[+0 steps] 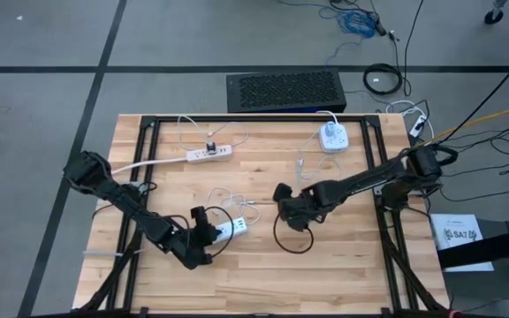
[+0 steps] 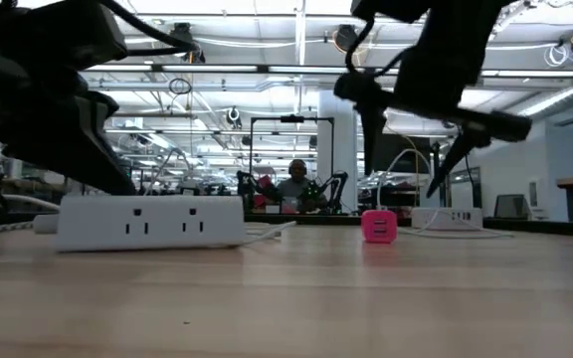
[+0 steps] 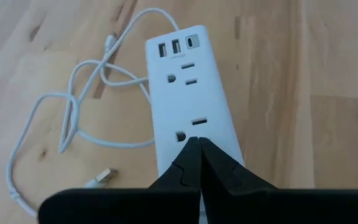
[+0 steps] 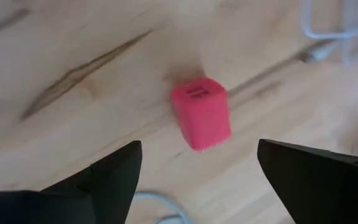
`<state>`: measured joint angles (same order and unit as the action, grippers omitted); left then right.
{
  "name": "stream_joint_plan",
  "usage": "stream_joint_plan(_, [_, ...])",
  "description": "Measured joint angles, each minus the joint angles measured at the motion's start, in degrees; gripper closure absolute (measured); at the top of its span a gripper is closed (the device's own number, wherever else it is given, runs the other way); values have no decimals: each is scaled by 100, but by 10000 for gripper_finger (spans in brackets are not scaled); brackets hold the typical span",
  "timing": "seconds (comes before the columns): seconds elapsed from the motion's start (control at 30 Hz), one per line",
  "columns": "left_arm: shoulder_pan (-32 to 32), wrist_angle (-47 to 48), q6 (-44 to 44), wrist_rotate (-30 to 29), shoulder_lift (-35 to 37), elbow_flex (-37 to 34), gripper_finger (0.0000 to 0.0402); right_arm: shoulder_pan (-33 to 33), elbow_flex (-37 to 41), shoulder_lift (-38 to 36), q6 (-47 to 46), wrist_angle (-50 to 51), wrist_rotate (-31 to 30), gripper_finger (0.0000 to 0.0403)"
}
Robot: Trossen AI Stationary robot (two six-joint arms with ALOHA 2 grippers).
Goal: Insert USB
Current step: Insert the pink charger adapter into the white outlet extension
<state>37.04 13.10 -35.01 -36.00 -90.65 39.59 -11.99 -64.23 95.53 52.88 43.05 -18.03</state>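
Observation:
A white power strip [image 3: 188, 93] lies on the wood table, with two USB ports and a smaller port at one end [image 3: 178, 46]; it also shows in the high view [image 1: 233, 231] and low view [image 2: 152, 221]. A white cable [image 3: 73, 115] loops beside it, its USB plug [image 3: 104, 176] resting on the table. My left gripper [image 3: 199, 142] [image 1: 203, 233] is shut at the strip. My right gripper [image 4: 199, 148] [image 1: 290, 210] is open and hovers above a pink cube charger [image 4: 201, 113] [image 2: 379, 226], one finger to each side, touching nothing. My left gripper meets the power strip with its shut fingertips [image 3: 191, 155] on the outlet face [image 3: 194, 127], toward the end away from the USB ports. The strip lies on the table. Whether the tips press on it or only hover just over it, I cannot tell.
A black cable loop [image 1: 292, 237] is attached to the right gripper. Toward the far edge are a second white strip [image 1: 208, 153], a white-and-blue socket block [image 1: 332, 137] and a black box [image 1: 285, 91]. A person sits in the room behind [image 2: 294, 184].

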Motion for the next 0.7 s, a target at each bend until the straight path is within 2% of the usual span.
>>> stream_joint_plan(0.13, [-150, -274, 505, 249, -2, -2, 401, 1, 0, 399, 518, -120, -28, 92])
stream_joint_plan(0.23, [-244, -353, 734, 425, -3, -2, 401, 0, 0, 612, 673, -375, -277, 106])
stream_joint_plan(0.4, [-369, -450, 951, 636, -3, -2, 401, 76, 0, 842, 776, -735, -353, 143])
stream_joint_plan(0.57, [-417, -544, 1041, 755, -5, -2, 401, 212, 0, 1060, 785, -761, -167, 179])
stream_joint_plan(0.7, [-417, -542, 1041, 754, -5, -2, 401, 210, 0, 1143, 787, -842, -111, 223])
